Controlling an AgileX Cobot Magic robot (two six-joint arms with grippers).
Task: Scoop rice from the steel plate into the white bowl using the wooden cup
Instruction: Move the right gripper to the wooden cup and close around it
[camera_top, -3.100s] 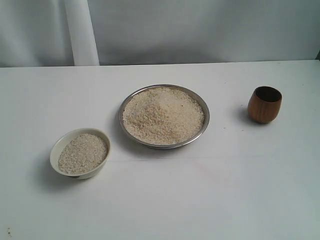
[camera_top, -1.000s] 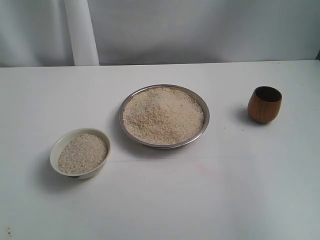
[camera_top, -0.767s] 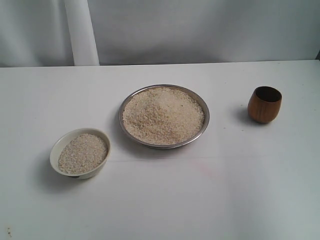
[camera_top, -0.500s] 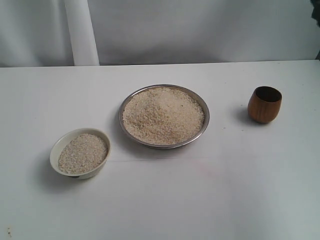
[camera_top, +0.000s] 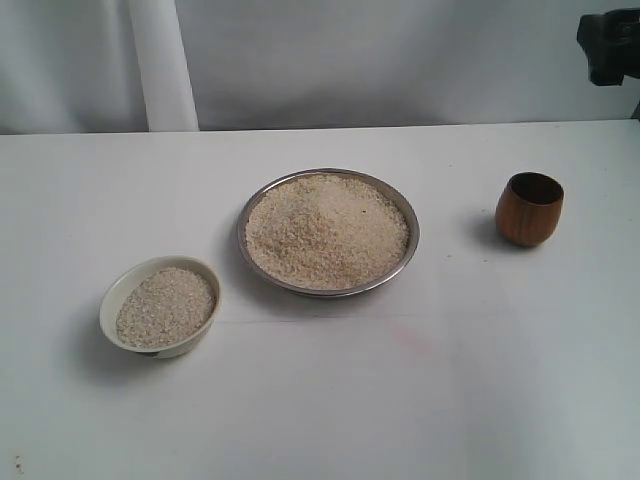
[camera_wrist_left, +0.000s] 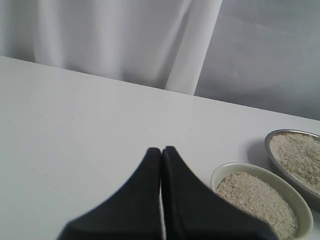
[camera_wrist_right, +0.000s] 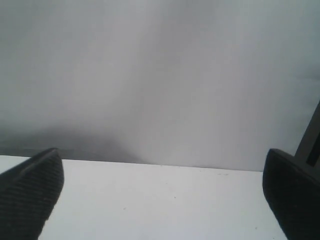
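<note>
Standing upright, well right of the steel plate (camera_top: 330, 293) heaped with rice (camera_top: 327, 232), the wooden cup (camera_top: 529, 209) is untouched — right gripper (camera_wrist_right: 161, 162) apart from it, jaws wide, empty; left gripper (camera_wrist_left: 161, 150) closed beside the white bowl (camera_wrist_left: 247, 166).

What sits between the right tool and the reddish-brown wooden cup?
Nothing visible. The open right tool holds nothing; the small reddish-brown wooden cup stands alone on the white table, the wide shiny steel plate well to its left.
</note>
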